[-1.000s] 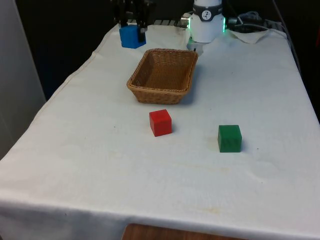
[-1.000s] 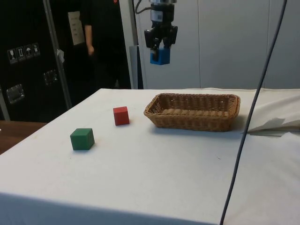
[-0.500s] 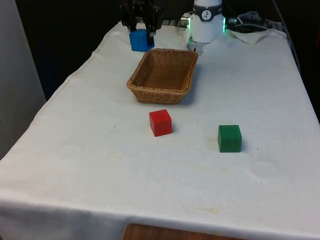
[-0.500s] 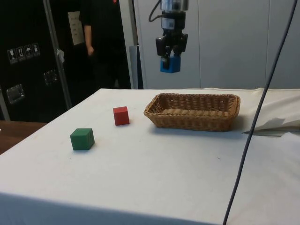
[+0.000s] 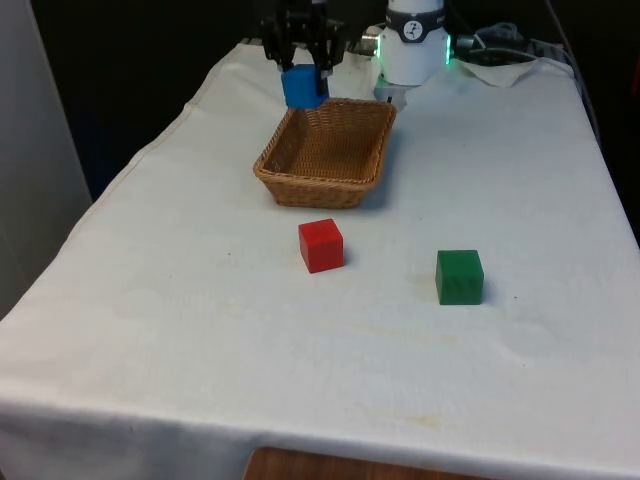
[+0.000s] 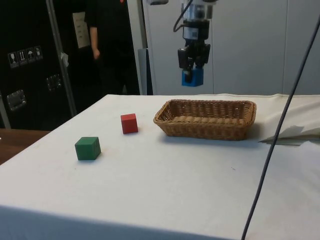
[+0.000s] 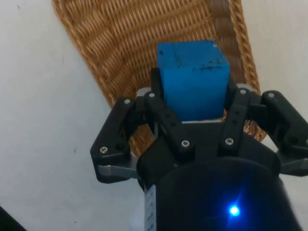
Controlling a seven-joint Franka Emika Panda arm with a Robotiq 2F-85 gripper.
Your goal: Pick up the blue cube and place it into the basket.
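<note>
Blue cube (image 5: 304, 86) clamped in claw (image 5: 303, 70).

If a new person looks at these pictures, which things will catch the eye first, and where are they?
First comes the blue cube, gripped by the black gripper in the air above one end of the wicker basket. Next come the two cubes that lie on the white cloth in front of the basket: the red cube nearer to it, and the green cube farther off.

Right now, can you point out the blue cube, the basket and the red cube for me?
blue cube (image 5: 304, 87): front view, on its front face below the claw.
basket (image 6: 207, 126): side view, on its woven near wall.
red cube (image 5: 321, 245): front view, on its front face.
</note>
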